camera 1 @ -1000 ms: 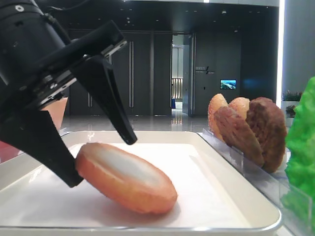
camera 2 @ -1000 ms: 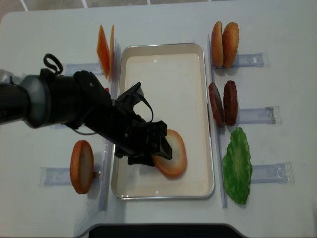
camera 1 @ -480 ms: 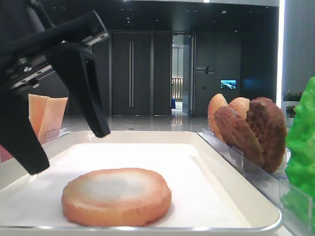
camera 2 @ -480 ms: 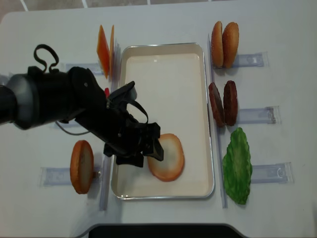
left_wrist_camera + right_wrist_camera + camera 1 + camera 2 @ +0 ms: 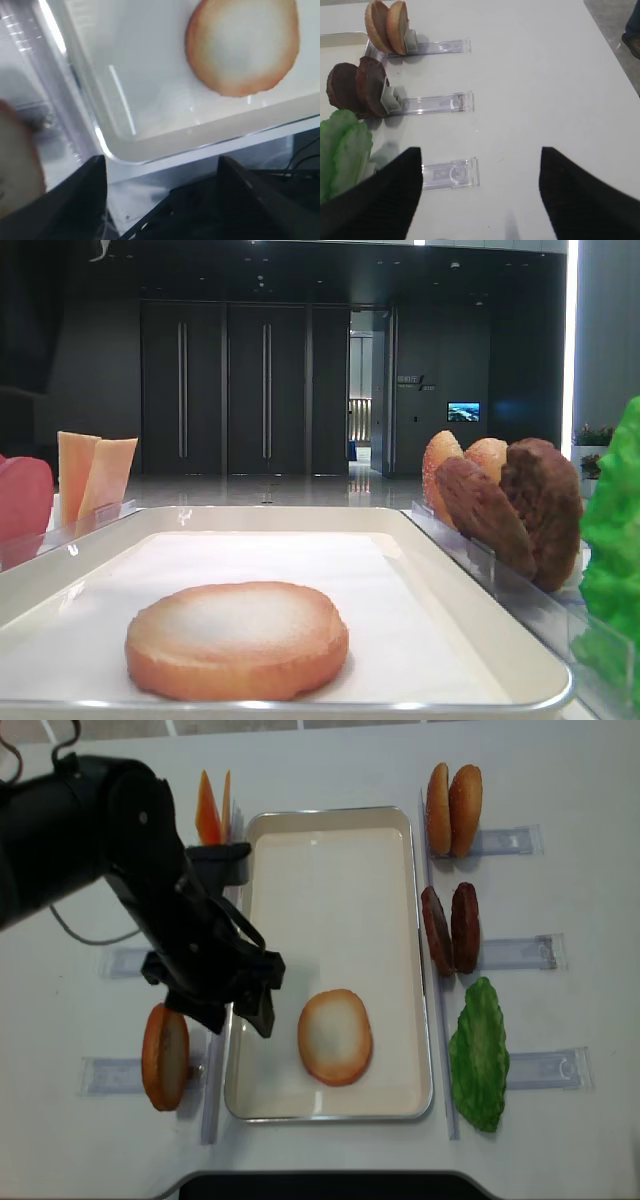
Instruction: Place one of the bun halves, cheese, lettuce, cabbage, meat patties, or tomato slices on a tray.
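I see the bun half (image 5: 335,1036) lying flat, cut face up, in the tray (image 5: 330,830). Left gripper (image 5: 232,1010) hangs above the tray's left rim, jaws spread, empty; right gripper (image 5: 480,200) likewise wide, empty.

No text can be read anywhere (the far wall sign (image 5: 414,382) is too small to make out)

A white table (image 5: 560,1140) holds a cream-white tray (image 5: 423,1020) at its middle. Clear plastic racks (image 5: 520,952) lie along both side edges: cheese (image 5: 207,815) and a bun half (image 5: 165,1055) toward the left edge, bun halves (image 5: 452,808), meat patties (image 5: 450,928) and lettuce (image 5: 480,1055) toward the right.
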